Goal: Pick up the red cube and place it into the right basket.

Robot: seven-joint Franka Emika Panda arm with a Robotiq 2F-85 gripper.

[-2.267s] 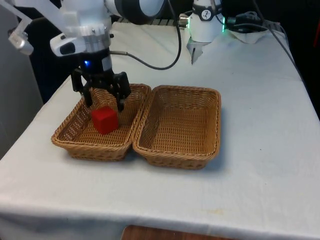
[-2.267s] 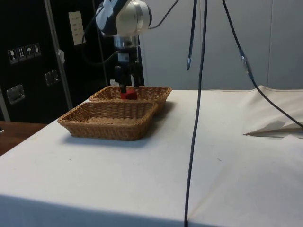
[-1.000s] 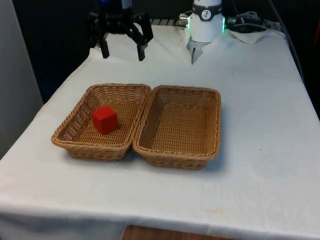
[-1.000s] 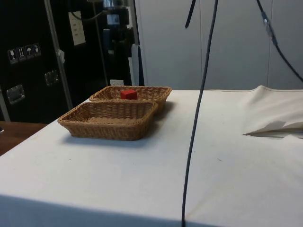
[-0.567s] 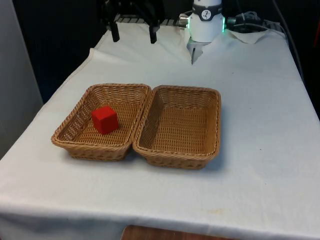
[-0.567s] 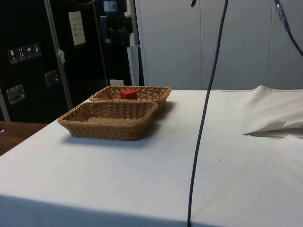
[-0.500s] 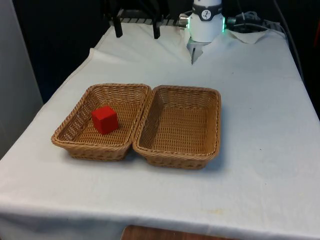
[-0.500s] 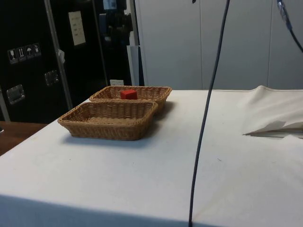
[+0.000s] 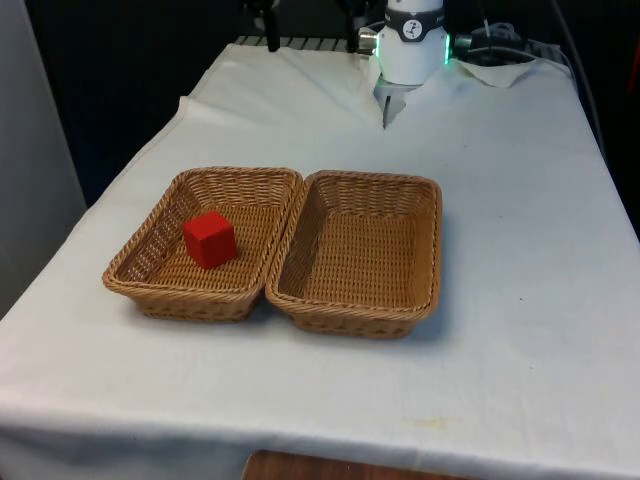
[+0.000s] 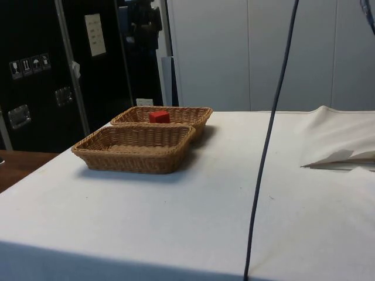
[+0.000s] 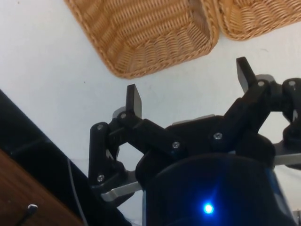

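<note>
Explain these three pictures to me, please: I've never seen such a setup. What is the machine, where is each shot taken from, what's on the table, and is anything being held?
The machine is a white robot arm ending in a black two-finger gripper. One picture looks along the table from its front, one from its side, and one comes from a camera on the arm's wrist, looking down past the fingers.

On the white cloth stand two wicker baskets, side by side and touching. The red cube lies in the basket on the front view's left; the basket on the front view's right has nothing in it. In the side view the cube sits in the farther basket.

Nothing is held: in the wrist view the fingers stand apart with only cloth between them, high above the table.
</note>
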